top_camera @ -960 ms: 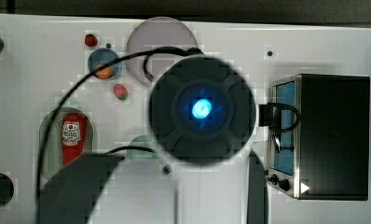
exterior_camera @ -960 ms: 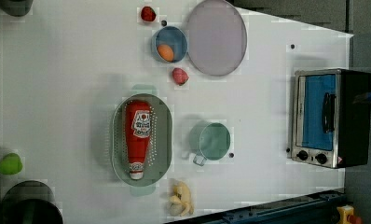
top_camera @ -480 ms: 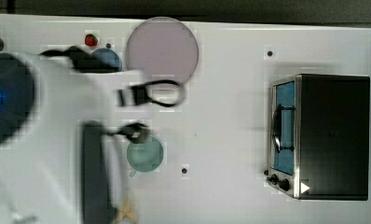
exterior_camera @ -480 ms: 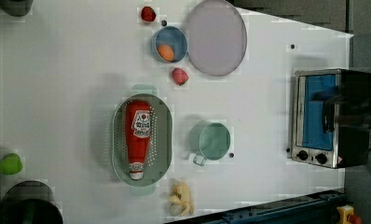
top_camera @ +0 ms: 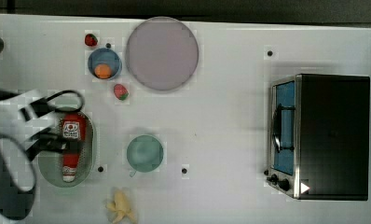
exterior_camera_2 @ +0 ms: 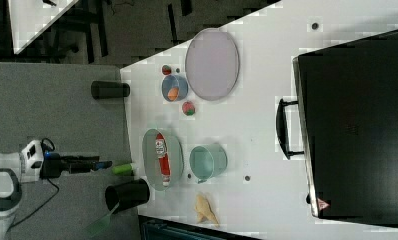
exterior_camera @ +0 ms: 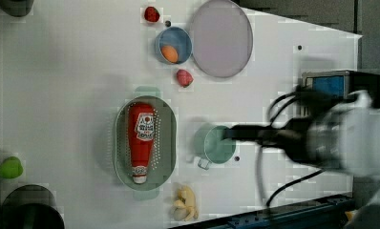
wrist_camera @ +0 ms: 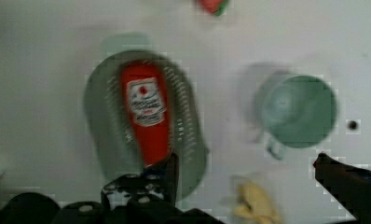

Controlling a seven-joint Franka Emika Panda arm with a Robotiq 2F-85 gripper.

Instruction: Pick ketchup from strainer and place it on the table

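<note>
The ketchup [top_camera: 73, 140] is a red bottle with a white cap, lying lengthwise in the pale green strainer [top_camera: 84, 169] at the top view's left. It shows the same way in the left view, ketchup [exterior_camera: 141, 138] inside the strainer [exterior_camera: 165, 143]. My gripper [wrist_camera: 245, 163] is open, its two dark fingers [wrist_camera: 168, 170] spread wide, and it hangs high above the white table [top_camera: 221, 116]. In the wrist view the ketchup [wrist_camera: 146, 112] and strainer [wrist_camera: 102, 116] lie beyond the fingers, untouched. In the top view the blurred gripper [top_camera: 53, 140] overlaps the strainer's left side.
A green cup [top_camera: 145, 153] stands just to the top view's right of the strainer, with a banana [top_camera: 120, 207] near the front edge. A grey plate [top_camera: 161, 52], a blue bowl [top_camera: 103, 64] and strawberries [top_camera: 120, 91] lie farther back. A toaster oven [top_camera: 323, 135] fills the right.
The arm has swung across the top view from the middle to the left and now hangs over the strainer; in the left view it has come in from the right. The ketchup has not moved.
</note>
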